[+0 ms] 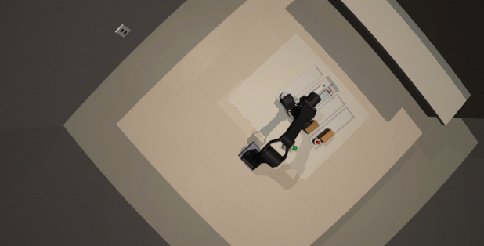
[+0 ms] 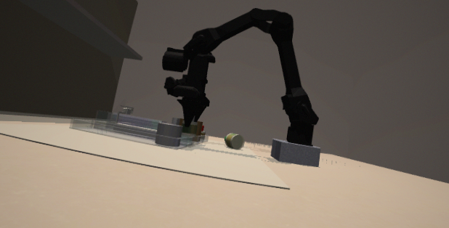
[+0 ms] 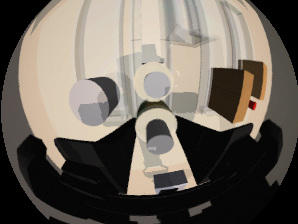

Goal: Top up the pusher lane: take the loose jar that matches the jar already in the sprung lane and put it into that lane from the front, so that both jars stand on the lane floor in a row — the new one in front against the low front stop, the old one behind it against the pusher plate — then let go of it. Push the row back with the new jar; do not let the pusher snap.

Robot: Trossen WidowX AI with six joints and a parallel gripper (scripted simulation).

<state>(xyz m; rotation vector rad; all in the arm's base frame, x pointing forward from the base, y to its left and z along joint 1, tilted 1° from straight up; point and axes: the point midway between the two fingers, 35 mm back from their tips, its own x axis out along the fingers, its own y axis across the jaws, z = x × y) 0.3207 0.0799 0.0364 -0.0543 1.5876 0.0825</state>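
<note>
My gripper [image 2: 192, 123] [image 3: 154, 120] is shut on a jar [image 3: 156, 126] with a cream rim, a grey top and an olive body, at the front end of a lane in the clear rack [image 2: 83, 124]. The other jar [image 3: 157, 84] with a cream rim and grey top stands in line just behind it. Whether the two touch, and whether the held jar's base rests on the lane floor, cannot be told. The pusher plate is not clear to see; a small red mark [image 1: 330, 90] shows at the lane's far end.
A wide grey cylinder [image 2: 168, 134] [image 3: 90, 102] stands to one side of the held jar. Two brown blocks [image 1: 312, 127] [image 1: 326, 135] are on the other side, with a red-topped item [image 1: 317, 142] beside them. A green-ended jar [image 1: 294, 148] [image 2: 234, 141] lies on its side near the arm's base.
</note>
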